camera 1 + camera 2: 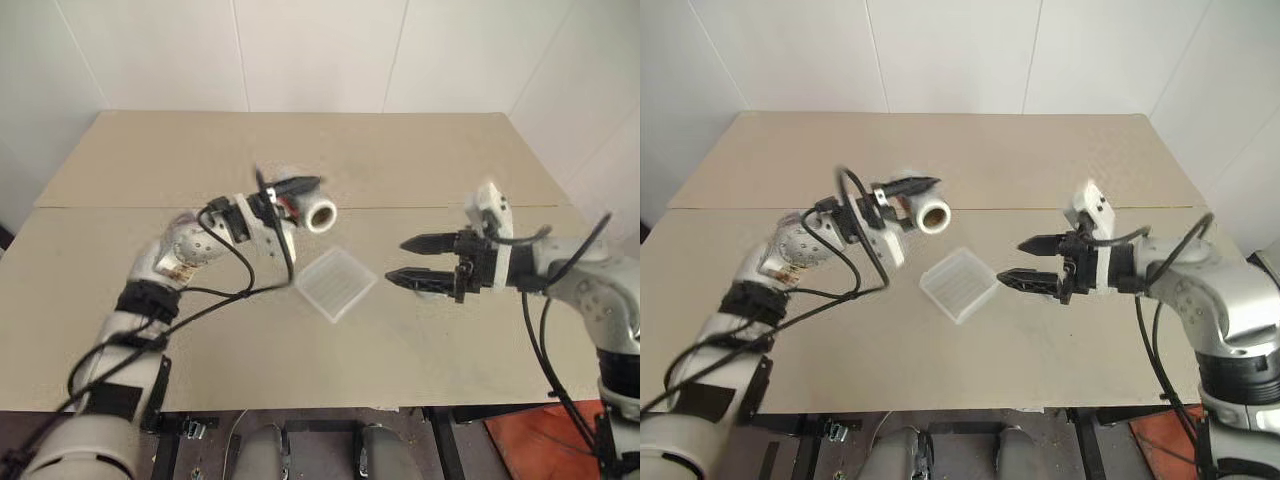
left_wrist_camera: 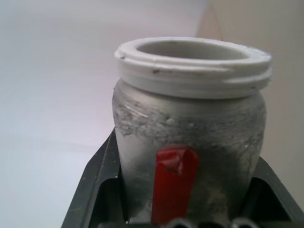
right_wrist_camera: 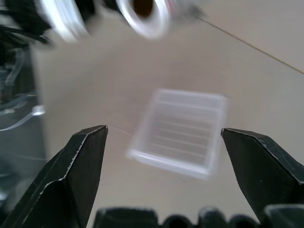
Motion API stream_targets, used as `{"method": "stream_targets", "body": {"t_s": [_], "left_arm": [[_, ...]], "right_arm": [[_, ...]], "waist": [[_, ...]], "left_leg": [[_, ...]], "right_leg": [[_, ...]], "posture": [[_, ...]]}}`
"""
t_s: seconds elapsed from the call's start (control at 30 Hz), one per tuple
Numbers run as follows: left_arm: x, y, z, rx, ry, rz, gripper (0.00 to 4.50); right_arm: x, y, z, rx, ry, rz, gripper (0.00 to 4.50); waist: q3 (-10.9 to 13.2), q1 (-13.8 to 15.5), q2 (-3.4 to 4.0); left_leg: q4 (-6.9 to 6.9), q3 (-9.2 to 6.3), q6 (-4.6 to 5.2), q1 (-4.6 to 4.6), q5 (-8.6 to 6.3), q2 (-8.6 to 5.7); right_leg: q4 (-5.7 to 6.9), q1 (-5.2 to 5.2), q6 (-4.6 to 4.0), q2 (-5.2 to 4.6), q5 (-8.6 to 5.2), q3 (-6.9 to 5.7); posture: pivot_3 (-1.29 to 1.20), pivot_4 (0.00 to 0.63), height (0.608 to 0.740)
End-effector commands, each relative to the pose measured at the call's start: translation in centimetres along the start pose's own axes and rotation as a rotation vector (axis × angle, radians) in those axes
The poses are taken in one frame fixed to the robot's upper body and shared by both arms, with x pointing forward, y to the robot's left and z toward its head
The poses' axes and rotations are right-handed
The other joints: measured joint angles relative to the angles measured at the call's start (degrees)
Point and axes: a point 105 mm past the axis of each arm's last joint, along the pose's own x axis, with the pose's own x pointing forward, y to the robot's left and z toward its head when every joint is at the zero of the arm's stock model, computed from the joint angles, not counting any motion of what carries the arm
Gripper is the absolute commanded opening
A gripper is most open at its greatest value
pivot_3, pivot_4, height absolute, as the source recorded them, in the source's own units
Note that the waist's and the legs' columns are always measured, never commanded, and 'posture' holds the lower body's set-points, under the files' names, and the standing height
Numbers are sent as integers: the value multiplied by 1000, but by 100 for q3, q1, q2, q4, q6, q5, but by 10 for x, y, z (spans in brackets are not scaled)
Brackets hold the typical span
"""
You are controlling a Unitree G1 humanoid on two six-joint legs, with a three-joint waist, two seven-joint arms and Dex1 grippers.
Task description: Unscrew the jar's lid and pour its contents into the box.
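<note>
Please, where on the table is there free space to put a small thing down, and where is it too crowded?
The far half of the table, behind the seam, is bare. The near strip, between the box and the table's front edge, is free too. The middle is crowded: the left gripper holds the lidless jar just above the box, and the open right gripper points at it.

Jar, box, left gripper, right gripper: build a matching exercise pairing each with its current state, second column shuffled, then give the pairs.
Column 1:
1. jar
2. box
3. left gripper
4. right gripper

Column 2:
A. open, holding nothing
B. lying on the table
C. lidless, tipped on its side
D. shut on the jar

Pairs: 1-C, 2-B, 3-D, 4-A
</note>
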Motion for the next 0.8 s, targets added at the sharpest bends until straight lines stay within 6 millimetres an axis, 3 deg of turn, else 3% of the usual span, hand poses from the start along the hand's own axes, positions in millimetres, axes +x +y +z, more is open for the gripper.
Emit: {"method": "stream_targets", "body": {"t_s": [0.03,0.23,0.5,0.7,0.77,0.8], "left_arm": [[14,-5,3,382,-125,24,1983],[30,-18,1,666,-239,82,1983],[48,-19,4,746,-188,121,1983],[43,-14,-2,626,-104,147,1983],[36,-8,-11,486,-18,166,1983],[28,-2,-26,304,123,209,1983]], "right_arm": [[2,6,11,-24,41,43,4468],[1,9,20,-43,43,34,4468],[-2,17,24,-35,-7,37,4468],[-1,22,20,-54,-14,30,4468],[-1,22,20,-66,-25,25,4468],[-1,22,21,-80,-36,22,4468]], "waist": [[0,29,1],[0,74,0],[1,71,-1],[1,64,-1],[1,60,-1],[0,46,0]], "left_leg": [[-2,0,1,-1,-1,-1],[15,3,11,-44,-6,-1],[24,4,8,-61,-4,0],[28,4,8,-59,-4,1],[29,4,8,-59,-4,1],[29,5,8,-58,-4,1]], "right_leg": [[5,0,4,-2,2,-1],[14,-33,12,-4,4,-9],[24,-52,12,-4,4,-10],[28,-50,12,-5,4,-8],[29,-50,12,-5,4,-7],[29,-50,12,-5,4,-7]], "posture": [[0,150,740],[0,150,740],[0,150,740],[0,150,740],[0,150,740],[0,150,740]]}}
